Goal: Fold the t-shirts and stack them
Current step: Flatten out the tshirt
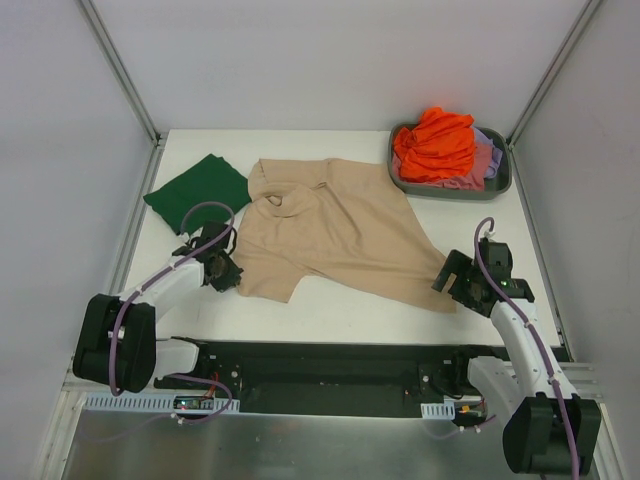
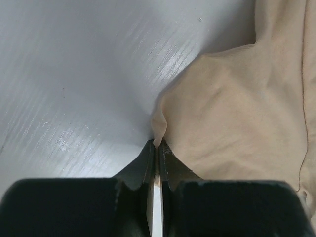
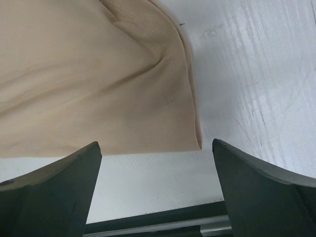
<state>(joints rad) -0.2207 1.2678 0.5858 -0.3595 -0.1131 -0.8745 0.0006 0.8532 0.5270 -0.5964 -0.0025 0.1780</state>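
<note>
Beige t-shirt [image 1: 340,235] lies rumpled and spread on the table [image 1: 330,310]; left jaws pinch its near-left edge, right jaws gape wide, empty

Pink tee [image 1: 468,182] mostly under orange tee [image 1: 435,146]

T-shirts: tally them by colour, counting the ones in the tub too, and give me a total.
beige t-shirt: 1, spread on the table
dark green t-shirt: 1, folded on the table
orange t-shirt: 1, in the grey tub
pink t-shirt: 1, in the tub
lavender t-shirt: 1, in the tub
Total: 5 showing; the pile in the tub may hide more.
</note>
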